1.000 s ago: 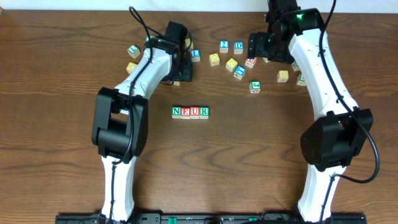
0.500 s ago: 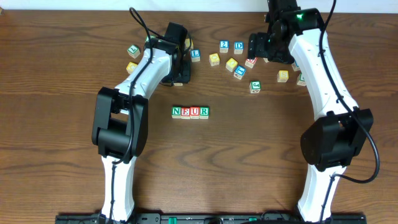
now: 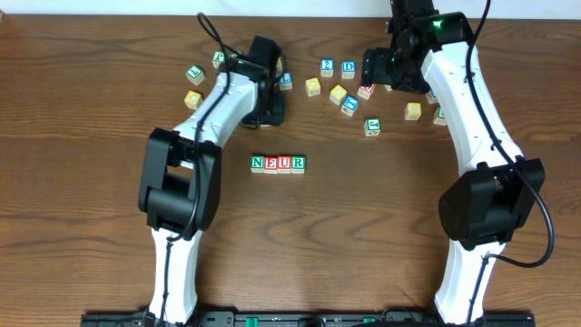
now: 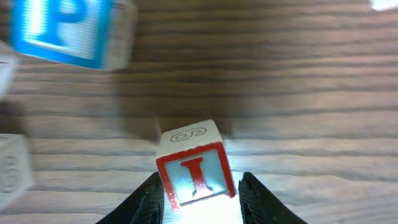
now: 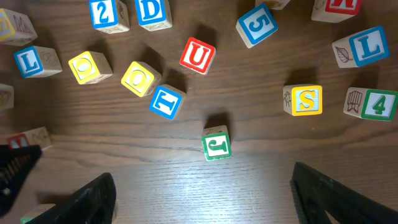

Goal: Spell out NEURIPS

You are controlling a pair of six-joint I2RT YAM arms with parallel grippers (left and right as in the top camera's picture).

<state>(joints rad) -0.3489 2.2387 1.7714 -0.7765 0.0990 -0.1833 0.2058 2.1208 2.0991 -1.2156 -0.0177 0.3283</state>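
Blue P cube [image 4: 65, 28] and pale cube [image 4: 13, 171] near red I cube [image 4: 198, 173]

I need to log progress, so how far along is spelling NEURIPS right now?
Done: the N, E, U, R cubes sit in a row. In hand: the left gripper is closing on the red I cube. Left: placing I, then the blue P cube and the yellow S cube. The right gripper is open, empty.
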